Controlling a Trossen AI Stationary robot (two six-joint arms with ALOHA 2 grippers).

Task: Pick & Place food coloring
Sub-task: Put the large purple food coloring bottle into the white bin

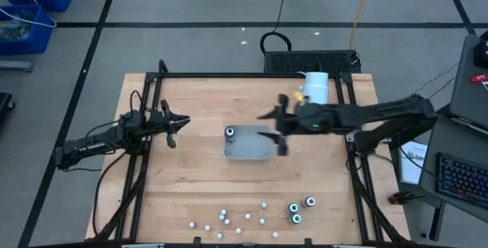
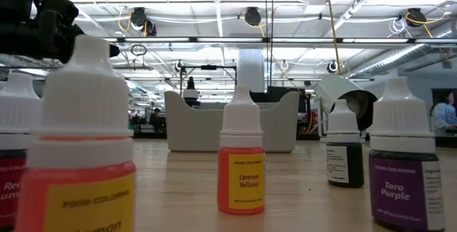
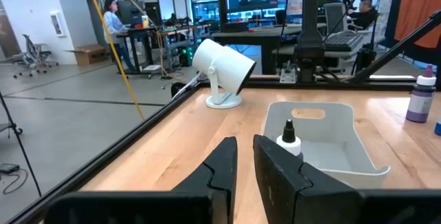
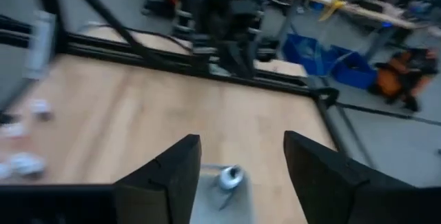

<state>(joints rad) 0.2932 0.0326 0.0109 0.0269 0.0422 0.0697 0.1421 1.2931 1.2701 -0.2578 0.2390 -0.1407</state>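
Observation:
A pale grey tray point(image 1: 255, 152) lies at the table's middle, with one dark food coloring jar point(image 1: 230, 132) standing in its far-left corner; the left wrist view shows the jar's white top point(image 3: 289, 138). My right gripper point(image 1: 272, 130) hangs open above the tray, clear of it, and the jar point(image 4: 229, 177) shows far below between its fingers. Several small whitish bottles point(image 1: 229, 219) and three dark jars point(image 1: 298, 208) stand near the table's front edge. The low view shows them close up, a yellow-labelled bottle point(image 2: 240, 164) among them. My left gripper point(image 1: 181, 121) waits at the table's left, slightly open and empty.
A large white cylinder point(image 1: 315, 88) stands at the back right, behind the tray. Dark frame rails point(image 1: 229, 75) run along the table's edges. Bare wood lies between the tray and the bottles at the front. People sit at desks in the room beyond.

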